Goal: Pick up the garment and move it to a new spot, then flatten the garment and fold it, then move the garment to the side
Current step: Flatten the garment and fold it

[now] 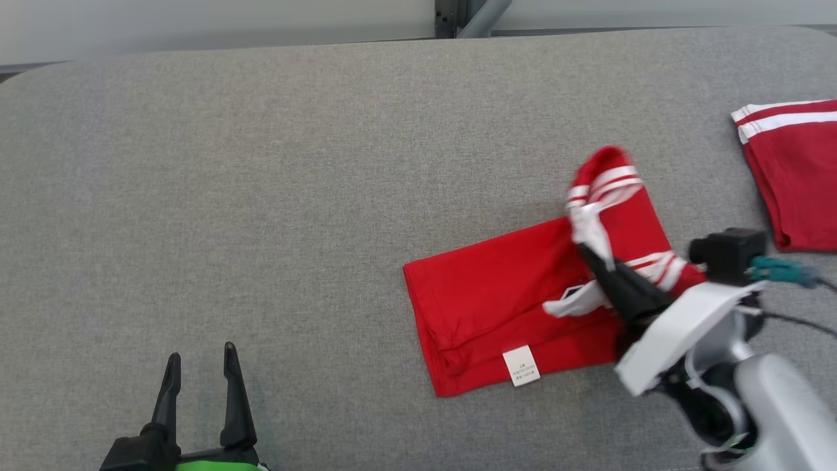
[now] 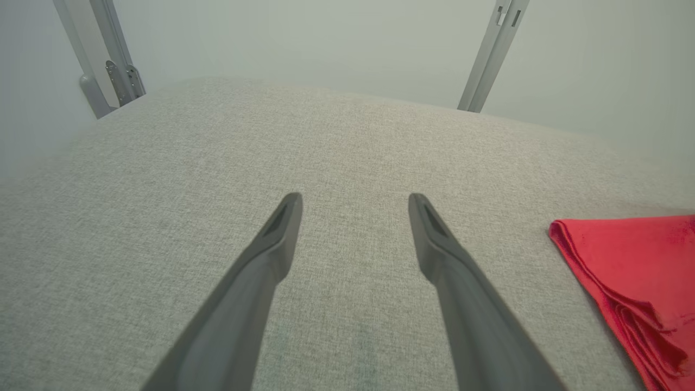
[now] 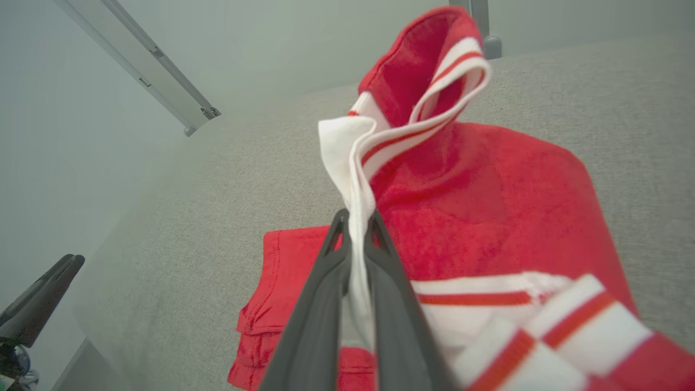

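A red garment (image 1: 484, 294) with white stripes lies folded on the grey cushion, right of centre, a white label at its near edge. My right gripper (image 1: 585, 250) is shut on its white striped edge and holds that part lifted off the rest. In the right wrist view the white fabric runs between the fingers of my right gripper (image 3: 355, 217), with the red garment (image 3: 478, 201) draped behind. My left gripper (image 1: 199, 358) stands open at the lower left, far from the cloth. The left wrist view has my left gripper (image 2: 353, 203) over bare cushion, and a corner of the garment (image 2: 630, 271) at right.
A second red garment with white stripes (image 1: 794, 176) lies at the right edge of the cushion. The grey cushion (image 1: 261, 196) stretches wide to the left. A metal frame post (image 1: 458, 16) stands behind the far edge.
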You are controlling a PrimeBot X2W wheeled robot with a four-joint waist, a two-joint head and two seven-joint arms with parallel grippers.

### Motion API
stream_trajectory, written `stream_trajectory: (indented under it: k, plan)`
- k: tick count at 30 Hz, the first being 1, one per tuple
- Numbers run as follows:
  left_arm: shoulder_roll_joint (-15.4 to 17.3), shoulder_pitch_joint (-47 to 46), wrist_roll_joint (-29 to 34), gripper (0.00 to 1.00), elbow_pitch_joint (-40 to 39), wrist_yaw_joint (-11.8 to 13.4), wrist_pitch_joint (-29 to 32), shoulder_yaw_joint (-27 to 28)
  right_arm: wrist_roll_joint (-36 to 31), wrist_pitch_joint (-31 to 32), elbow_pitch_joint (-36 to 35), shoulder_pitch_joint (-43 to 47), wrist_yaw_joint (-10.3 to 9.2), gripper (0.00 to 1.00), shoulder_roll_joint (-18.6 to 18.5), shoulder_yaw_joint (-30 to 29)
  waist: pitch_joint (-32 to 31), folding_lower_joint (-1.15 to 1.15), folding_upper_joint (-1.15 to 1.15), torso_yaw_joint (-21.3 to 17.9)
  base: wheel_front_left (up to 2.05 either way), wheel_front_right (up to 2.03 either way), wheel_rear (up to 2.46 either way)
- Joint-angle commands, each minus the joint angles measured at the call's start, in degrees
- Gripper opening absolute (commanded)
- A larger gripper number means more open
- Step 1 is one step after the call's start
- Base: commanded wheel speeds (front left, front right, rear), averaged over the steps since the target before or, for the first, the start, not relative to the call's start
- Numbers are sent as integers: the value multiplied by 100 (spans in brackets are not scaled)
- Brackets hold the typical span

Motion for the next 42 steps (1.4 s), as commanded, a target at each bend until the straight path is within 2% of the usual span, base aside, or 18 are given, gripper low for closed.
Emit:
stream_trajectory:
  k: [1,5,8,15,16,17,18,21,27,29,30,32,36,38,42]
  plan:
    - [6,-76,-50,100,24,36,-15,-10,-80,-2,-31,33,0,0,326,334,102,0,6,69,0,0,0]
    - [6,-214,-68,100,88,15,-15,-59,-469,-193,505,-165,0,0,1071,1022,167,0,6,183,0,0,0]
    - [7,-265,38,100,122,-45,-15,-97,-691,-348,1032,-321,0,0,1498,1356,174,0,6,286,0,0,0]
    - [6,-143,-22,100,193,41,-15,-59,-797,-638,1773,-563,0,0,1797,1655,103,0,6,406,0,0,0]
    - [7,-121,-24,100,203,43,-15,-62,-830,-685,1835,-592,0,5,1807,1673,91,0,6,406,0,0,0]
    - [6,-109,-27,100,213,45,-15,-62,-846,-744,1883,-621,0,49,1820,1676,82,0,6,399,0,0,0]
    - [7,-87,-34,100,218,49,-15,-55,-834,-770,1918,-627,0,100,1831,1673,71,0,6,388,0,0,0]
    - [7,-13,-35,100,243,17,-15,-19,-889,-919,1816,-557,0,100,1815,1594,12,0,6,322,0,0,0]
    - [7,130,59,100,232,-30,-15,147,-1016,-1329,1208,-52,-1,100,1512,1117,-176,0,6,137,0,0,0]
    - [7,188,72,100,208,-41,-15,232,-1168,-1571,933,223,0,100,1363,763,-242,0,6,41,0,0,0]
    - [6,230,88,100,161,-38,-15,276,-1321,-1809,786,540,0,100,1267,316,-297,0,6,-55,0,0,0]
    - [6,275,102,100,144,-59,-15,254,-1915,-2107,771,735,0,100,997,-131,-352,0,6,-130,0,0,0]
    - [8,298,122,100,114,-90,-15,222,-2566,-2706,954,1150,0,100,1100,-1038,-472,0,6,-201,0,0,0]
    - [7,298,149,100,99,-119,-15,235,-2919,-2834,1069,1296,-2,100,1072,-1445,-546,0,6,-206,0,0,0]
    - [8,297,271,100,159,-263,-15,287,-3322,-2895,1256,1493,-1,100,1290,-1987,-699,0,6,-184,0,0,0]
